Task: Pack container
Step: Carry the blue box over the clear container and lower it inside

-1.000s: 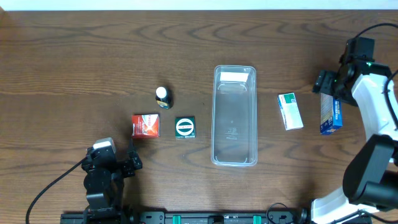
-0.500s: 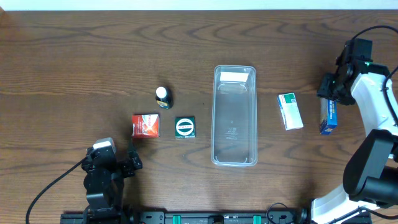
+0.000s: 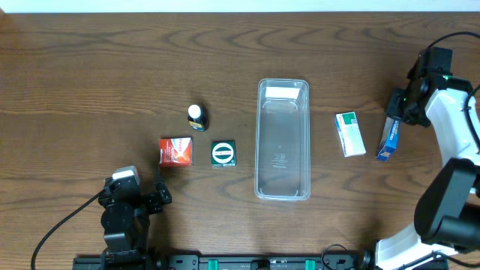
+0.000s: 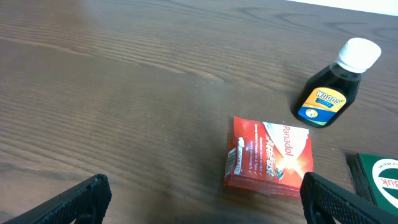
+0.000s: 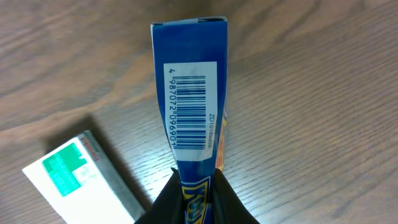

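The clear plastic container (image 3: 283,139) lies long and narrow at the table's middle, nothing in it. At the far right my right gripper (image 3: 397,114) is shut on a blue box (image 3: 388,139), which hangs tilted above the table. From the right wrist the blue box (image 5: 193,99) shows its barcode side, pinched between the two dark fingers (image 5: 163,202) of the right gripper (image 5: 198,196). My left gripper (image 4: 202,199) stands open low at the front left, short of a red box (image 4: 269,155), nothing between its fingers.
A white and green box (image 3: 349,133) lies between the container and the blue box, also in the right wrist view (image 5: 84,180). Left of the container are a green box (image 3: 223,154), a red box (image 3: 175,151) and a small dark bottle with a white cap (image 3: 196,116).
My right gripper has shut on the blue box, which has tilted and shifted slightly left. The left arm has not moved.
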Tool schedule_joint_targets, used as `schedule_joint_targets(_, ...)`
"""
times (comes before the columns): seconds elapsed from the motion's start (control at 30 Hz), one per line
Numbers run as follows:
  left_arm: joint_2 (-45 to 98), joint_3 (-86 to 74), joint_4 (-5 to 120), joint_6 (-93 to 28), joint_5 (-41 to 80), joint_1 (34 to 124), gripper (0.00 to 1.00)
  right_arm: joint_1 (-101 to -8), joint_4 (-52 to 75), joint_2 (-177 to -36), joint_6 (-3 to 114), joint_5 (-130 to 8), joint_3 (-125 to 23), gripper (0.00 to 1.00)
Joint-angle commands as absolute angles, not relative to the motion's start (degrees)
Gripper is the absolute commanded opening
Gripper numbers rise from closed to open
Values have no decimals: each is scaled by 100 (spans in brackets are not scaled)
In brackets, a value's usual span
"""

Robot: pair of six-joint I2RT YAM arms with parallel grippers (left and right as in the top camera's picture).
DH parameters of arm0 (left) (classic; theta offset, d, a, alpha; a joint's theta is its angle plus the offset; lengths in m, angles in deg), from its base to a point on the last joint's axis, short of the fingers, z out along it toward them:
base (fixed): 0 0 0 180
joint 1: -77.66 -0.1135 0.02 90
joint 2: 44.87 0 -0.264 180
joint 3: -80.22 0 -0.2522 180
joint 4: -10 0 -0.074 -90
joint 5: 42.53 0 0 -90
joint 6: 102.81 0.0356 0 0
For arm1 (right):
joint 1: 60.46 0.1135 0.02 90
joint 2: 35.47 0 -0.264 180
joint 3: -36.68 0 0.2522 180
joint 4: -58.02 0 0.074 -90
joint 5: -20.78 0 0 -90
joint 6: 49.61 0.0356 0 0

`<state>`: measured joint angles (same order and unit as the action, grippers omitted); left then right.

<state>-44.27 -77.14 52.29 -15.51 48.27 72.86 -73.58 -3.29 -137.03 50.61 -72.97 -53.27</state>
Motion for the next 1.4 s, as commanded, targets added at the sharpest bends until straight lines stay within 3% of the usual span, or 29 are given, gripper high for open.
schedule_joint_targets(0.0, -4460, -7807, 5233, -1455, 4807, 7286, 98, -7190, -307, -12959, 5063, -6939, -5388, 12)
schedule_joint_targets(0.33, -4460, -7807, 5233, -1455, 4807, 7286, 98, -5664, -268, -11239, 5190, -5977, -5512, 13)
schedule_joint_targets(0.53, -4460, -7807, 5233, -1455, 4807, 7286, 98, -4469, 84, -11381, 6132, -6001, -5508, 8)
schedule_joint_targets(0.7, -4460, -7807, 5231, -1455, 4807, 7286, 98, -3922, 445, -11980, 7083, -6128, -5508, 9)
schedule_joint_targets(0.87, -4460, -7807, 5233, -1455, 4807, 7286, 98, -3662, 583, -12656, 7576, -6344, -5508, 17)
schedule_joint_targets(1.37, -4460, -7807, 5233, -1455, 4807, 7286, 98, -3603, 810, -13801, 7876, -6106, -5506, 17)
